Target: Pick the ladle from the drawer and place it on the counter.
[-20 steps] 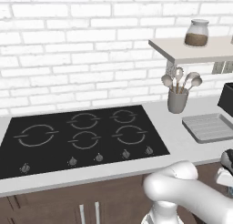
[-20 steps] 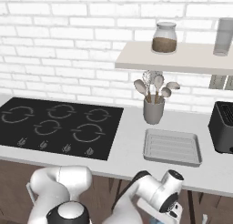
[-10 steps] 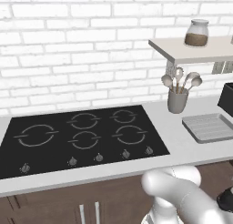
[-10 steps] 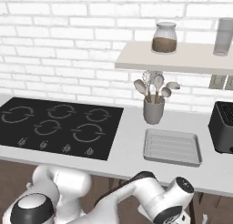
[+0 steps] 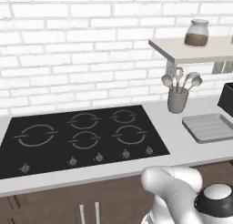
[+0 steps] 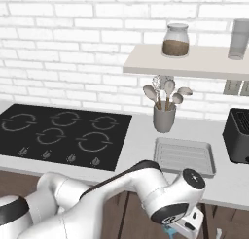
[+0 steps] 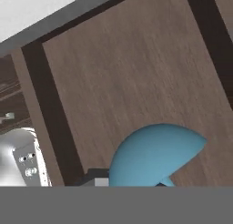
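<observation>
While base views show the counter (image 5: 182, 148), hand view shows closed jaws gripping the blue ladle (image 7: 152, 155).

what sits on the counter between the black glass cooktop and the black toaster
In the right base view, the grey utensil crock holding spoons and the ribbed grey metal tray lie between the black glass cooktop and the black toaster.

Black cooktop (image 5: 82, 139) set in counter (image 5: 175, 141); utensil crock (image 5: 177, 100) near tray (image 5: 209, 127), probably ridged.
</observation>
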